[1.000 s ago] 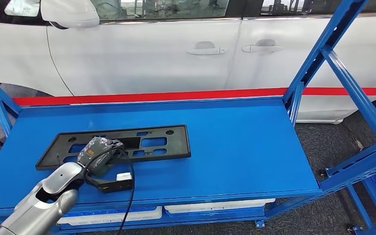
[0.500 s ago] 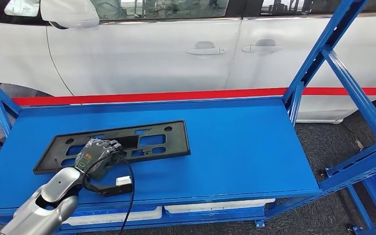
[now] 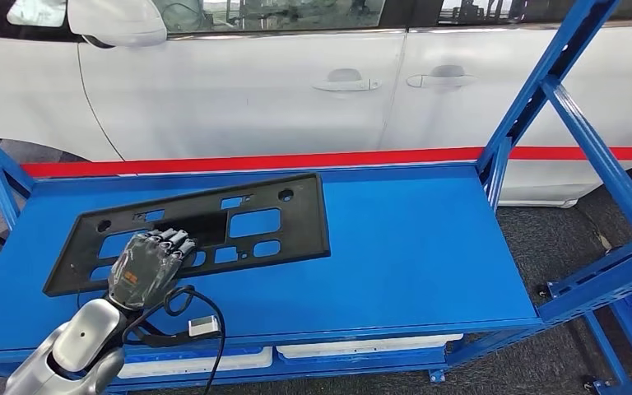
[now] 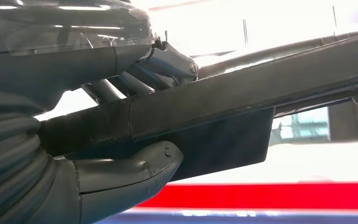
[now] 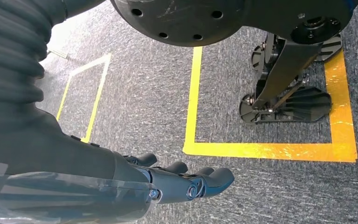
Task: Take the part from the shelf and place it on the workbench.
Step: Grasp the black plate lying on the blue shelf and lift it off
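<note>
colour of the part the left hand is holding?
Black, a flat plate with cut-outs, gripped by the left hand. Head view shows it best.

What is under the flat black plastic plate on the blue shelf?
The flat black plastic plate is tilted, its far edge raised, gripped by the left hand. Blue shelf shows through its cut-outs. The thumb presses its underside; the rest underneath is hidden.
</note>
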